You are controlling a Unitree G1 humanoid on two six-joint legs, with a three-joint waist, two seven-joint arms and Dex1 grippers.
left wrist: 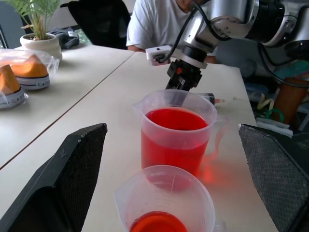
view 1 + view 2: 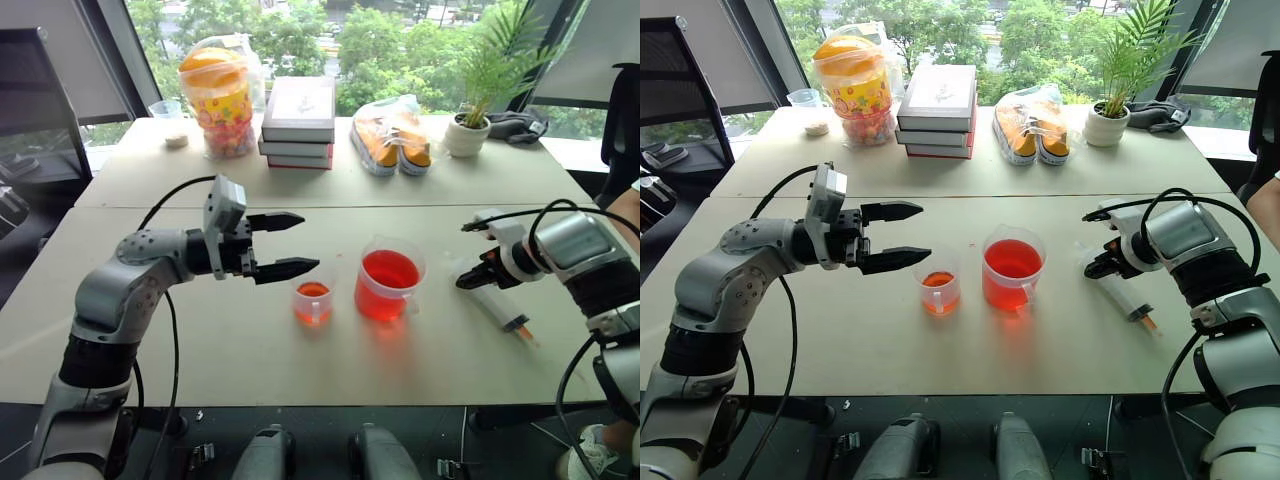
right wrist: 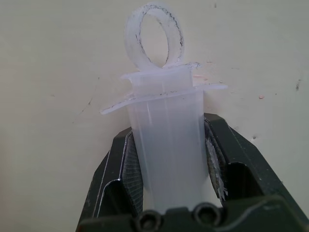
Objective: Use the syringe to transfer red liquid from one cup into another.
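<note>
Your right pincer [image 2: 478, 277] is clenched on the syringe [image 2: 497, 303], which lies flat near the counter's right edge, tip toward the front edge. The big cup [image 2: 388, 280] sits left of it, mid-counter. Your left pincer [image 2: 290, 244] hangs released by the small cup [image 2: 313, 297].

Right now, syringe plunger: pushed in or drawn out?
Pushed in: the syringe plunger's ring sits right against the barrel flange; barrel looks clear.

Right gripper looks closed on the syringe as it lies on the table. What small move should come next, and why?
Probably a short straight lift. The right gripper is shut on the syringe near its plunger end, while the barrel lies flat on the table beside the larger cup, tip pointing away from it. Raising it first would free the tip to swing toward the red liquid.
</note>
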